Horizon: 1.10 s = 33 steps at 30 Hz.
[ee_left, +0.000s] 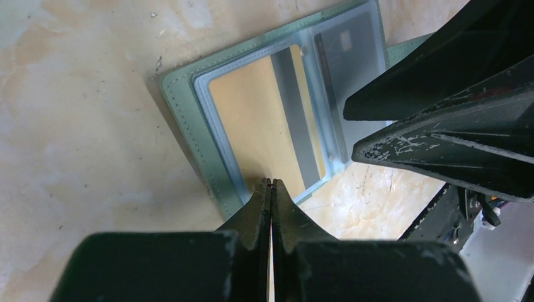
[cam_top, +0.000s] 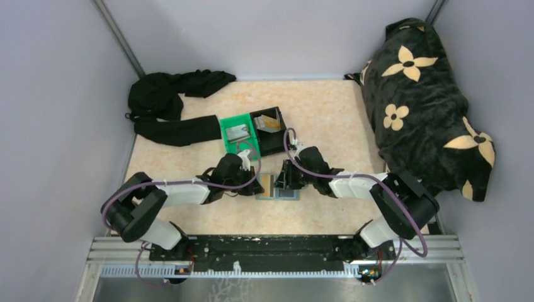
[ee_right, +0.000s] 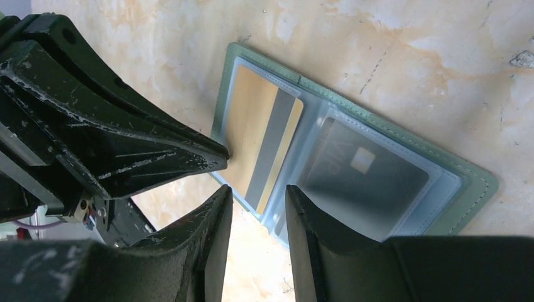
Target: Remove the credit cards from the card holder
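An open grey-blue wallet (cam_top: pixel 280 194) lies on the bench (cam_top: pixel 189 157) showing a tan card (cam_top: pixel 267 184), with the jaws of the left arm (cam_top: pixel 182 190) at its left edge, the jaws of the right arm (cam_top: pixel 352 184) over its right half, and a green bin (cam_top: pixel 225 133) and a black bin (cam_top: pixel 272 146) just behind.

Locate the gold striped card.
Top view: the gold card sits in the card holder's left clear sleeve, mid-table, the left end effector shut at its edge.
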{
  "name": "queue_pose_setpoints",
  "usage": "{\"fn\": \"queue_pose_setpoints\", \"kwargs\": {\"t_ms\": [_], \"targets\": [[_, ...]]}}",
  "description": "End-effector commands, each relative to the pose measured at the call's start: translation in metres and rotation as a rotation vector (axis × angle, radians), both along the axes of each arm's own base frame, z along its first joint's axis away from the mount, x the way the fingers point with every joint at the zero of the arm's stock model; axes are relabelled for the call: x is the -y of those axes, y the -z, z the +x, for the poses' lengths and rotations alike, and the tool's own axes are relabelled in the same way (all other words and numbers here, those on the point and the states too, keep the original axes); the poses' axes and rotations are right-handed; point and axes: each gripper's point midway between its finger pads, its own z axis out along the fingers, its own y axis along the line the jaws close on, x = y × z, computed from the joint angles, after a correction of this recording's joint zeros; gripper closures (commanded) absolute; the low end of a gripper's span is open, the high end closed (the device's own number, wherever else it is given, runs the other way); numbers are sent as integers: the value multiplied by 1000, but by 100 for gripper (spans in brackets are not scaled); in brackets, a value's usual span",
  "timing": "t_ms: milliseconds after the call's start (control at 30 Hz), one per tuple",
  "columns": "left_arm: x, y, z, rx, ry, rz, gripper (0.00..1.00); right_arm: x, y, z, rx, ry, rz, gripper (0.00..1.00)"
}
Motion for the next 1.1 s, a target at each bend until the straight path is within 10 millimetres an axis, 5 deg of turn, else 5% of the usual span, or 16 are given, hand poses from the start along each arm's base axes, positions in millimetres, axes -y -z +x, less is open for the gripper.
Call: {"fn": "queue_pose_setpoints", "kwargs": {"t_ms": [0, 333, 500, 567, 667, 767, 1067], "targets": [[-10, 27, -9, -63, 0, 70, 100, -17, -18, 10, 58, -17, 63, 62], [-4, 34, -11, -87, 27, 66, 100, -6, 12, 4, 13, -7, -75, 62], [-10, 14, -1, -35, -20, 71, 100, -2, 16, 1, 8, 9, -77, 62], [-15, 2, 5, -10, -60, 92, 91, -2, 16, 1, 11, 13, -80, 63], [-21, -12, 11, -1, -107, 120, 62, -2, 17, 2, 10, 14, -82, 77], [-25, -13, 13, -5, -132, 138, 47, -4, 17, 3, 10, 9, -77, 85], [-11, 3, 4, -67, -85, 83, 50, -3, 18, 2, 8, 11, -80, 100]]}}
